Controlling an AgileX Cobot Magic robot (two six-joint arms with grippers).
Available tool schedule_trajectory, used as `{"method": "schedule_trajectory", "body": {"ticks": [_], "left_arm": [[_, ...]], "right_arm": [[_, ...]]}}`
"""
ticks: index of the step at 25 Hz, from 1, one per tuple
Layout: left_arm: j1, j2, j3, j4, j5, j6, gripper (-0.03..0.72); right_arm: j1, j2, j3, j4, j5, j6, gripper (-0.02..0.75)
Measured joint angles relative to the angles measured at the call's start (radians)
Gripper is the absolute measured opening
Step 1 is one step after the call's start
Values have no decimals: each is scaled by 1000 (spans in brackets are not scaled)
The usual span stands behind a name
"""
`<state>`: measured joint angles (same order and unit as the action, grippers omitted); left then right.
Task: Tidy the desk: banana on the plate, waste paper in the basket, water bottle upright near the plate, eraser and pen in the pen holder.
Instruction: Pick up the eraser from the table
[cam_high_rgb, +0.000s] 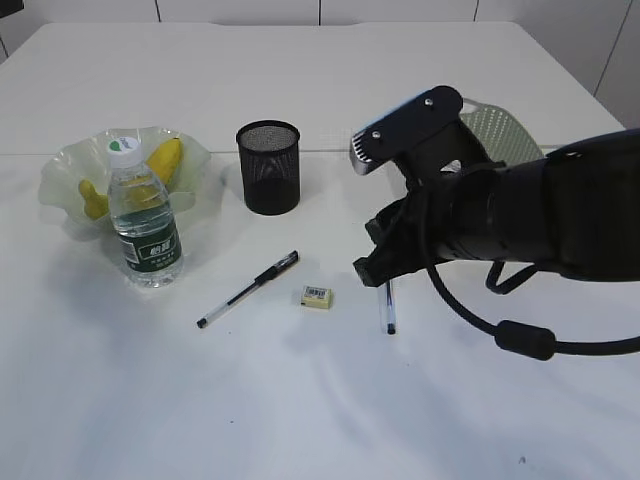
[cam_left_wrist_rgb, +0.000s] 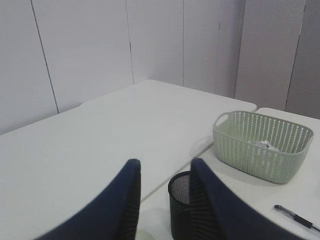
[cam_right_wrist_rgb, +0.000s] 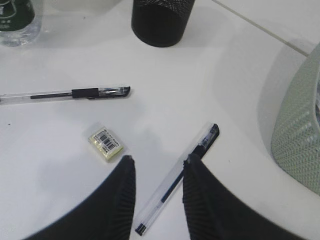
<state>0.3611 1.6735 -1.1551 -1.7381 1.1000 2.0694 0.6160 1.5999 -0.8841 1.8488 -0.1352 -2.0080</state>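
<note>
My right gripper (cam_right_wrist_rgb: 157, 161) hangs well above the table, open, over one pen (cam_right_wrist_rgb: 172, 186) that lies flat; its right fingertip overlaps the pen's barrel. The eraser (cam_right_wrist_rgb: 105, 143) lies just left of the left finger. A second pen (cam_high_rgb: 248, 289) lies further left. The black mesh pen holder (cam_high_rgb: 268, 167) stands behind them. The banana (cam_high_rgb: 165, 160) rests on the wavy plate (cam_high_rgb: 60, 170), with the water bottle (cam_high_rgb: 145, 225) upright in front of it. Waste paper (cam_left_wrist_rgb: 263, 145) sits in the green basket (cam_left_wrist_rgb: 260, 147). My left gripper (cam_left_wrist_rgb: 162, 165) is open and empty, raised above the pen holder (cam_left_wrist_rgb: 179, 200).
The right arm (cam_high_rgb: 540, 210) fills the right side of the exterior view and covers part of the basket (cam_high_rgb: 500, 125). A seam between two tabletops runs behind the pen holder. The white table stretches far back to a panelled wall.
</note>
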Motion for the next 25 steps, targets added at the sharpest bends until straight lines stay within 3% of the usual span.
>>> {"method": "schedule_trajectory", "body": {"ticks": [16,25], "left_arm": [[0,0,0,53,10,-34,228],[0,0,0,68,27,-75,230]], "right_arm": [[0,0,1,-6,38,-102,229],[0,-2,1,-6,21,40,229]]}}
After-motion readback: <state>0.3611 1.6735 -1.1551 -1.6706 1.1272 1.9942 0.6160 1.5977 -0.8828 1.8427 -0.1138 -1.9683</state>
